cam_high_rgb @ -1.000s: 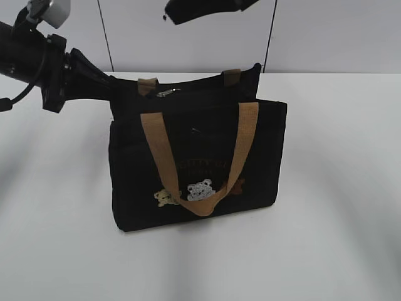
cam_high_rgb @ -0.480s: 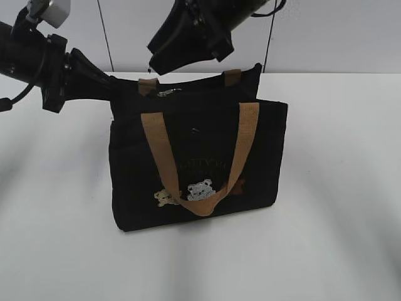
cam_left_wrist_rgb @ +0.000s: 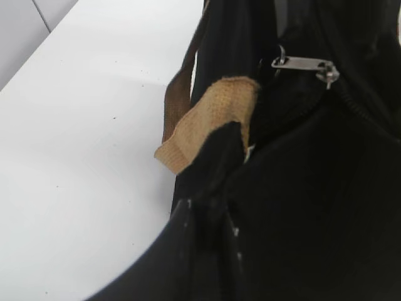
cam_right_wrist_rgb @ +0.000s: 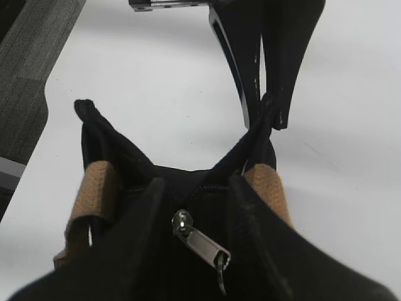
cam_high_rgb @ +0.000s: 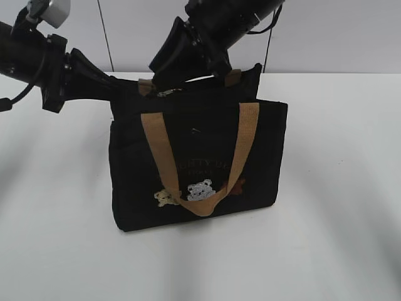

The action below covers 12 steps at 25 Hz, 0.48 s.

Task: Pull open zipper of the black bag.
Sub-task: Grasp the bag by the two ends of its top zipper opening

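The black bag (cam_high_rgb: 194,150) stands upright on the white table, its near tan handle (cam_high_rgb: 156,147) hanging down the front. The zipper runs along the bag's top, and its silvery pull tab (cam_right_wrist_rgb: 202,242) (cam_left_wrist_rgb: 304,63) (cam_high_rgb: 168,93) lies flat near the left end. My left gripper (cam_high_rgb: 113,86) (cam_left_wrist_rgb: 210,207) is shut on the bag's left end fabric; in the right wrist view that gripper (cam_right_wrist_rgb: 264,119) pinches the end corner. My right gripper (cam_high_rgb: 166,80) (cam_right_wrist_rgb: 196,188) hangs over the top, partly open. Its fingers (cam_right_wrist_rgb: 149,213) straddle the pull tab without touching it.
The white table (cam_high_rgb: 338,219) spreads round the bag on all sides. A pale wall with dark vertical seams (cam_high_rgb: 105,37) stands behind. Grey floor (cam_right_wrist_rgb: 31,56) shows past the table's edge in the right wrist view. A second tan handle (cam_high_rgb: 232,76) lies on the far side.
My right arm has come down from the top of the picture to the bag's top, over the pull tab, and its jaws have narrowed. The left gripper and the bag have stayed put.
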Motion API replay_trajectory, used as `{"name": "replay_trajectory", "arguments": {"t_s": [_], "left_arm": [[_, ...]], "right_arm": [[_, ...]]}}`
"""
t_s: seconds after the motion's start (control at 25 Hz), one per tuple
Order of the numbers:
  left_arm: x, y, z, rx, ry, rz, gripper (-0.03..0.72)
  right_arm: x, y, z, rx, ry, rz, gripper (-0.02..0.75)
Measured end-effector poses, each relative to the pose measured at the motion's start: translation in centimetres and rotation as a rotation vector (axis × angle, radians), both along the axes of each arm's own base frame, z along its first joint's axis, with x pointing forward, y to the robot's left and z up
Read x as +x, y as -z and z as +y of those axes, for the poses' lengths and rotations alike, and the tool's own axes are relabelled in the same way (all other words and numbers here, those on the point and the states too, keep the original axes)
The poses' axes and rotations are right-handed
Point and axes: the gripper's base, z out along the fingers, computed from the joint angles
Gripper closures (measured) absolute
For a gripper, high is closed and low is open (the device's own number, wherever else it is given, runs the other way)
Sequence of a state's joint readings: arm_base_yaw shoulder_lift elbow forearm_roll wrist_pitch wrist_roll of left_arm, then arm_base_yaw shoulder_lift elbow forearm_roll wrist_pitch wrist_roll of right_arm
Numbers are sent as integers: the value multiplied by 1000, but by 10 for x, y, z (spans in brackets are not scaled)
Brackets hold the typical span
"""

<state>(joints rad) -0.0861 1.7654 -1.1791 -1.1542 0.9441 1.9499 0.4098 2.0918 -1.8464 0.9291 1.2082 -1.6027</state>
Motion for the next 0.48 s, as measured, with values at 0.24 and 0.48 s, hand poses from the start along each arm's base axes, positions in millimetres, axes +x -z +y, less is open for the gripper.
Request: {"name": "replay_trajectory", "arguments": {"t_s": [0.24,0.48], "left_arm": [[0,0,0,0,0,0,634],[0,0,0,0,0,0,634]], "right_arm": [[1,5,1,-3,-13,-8,498],[4,14,2,-4,-39,-18,498]]}}
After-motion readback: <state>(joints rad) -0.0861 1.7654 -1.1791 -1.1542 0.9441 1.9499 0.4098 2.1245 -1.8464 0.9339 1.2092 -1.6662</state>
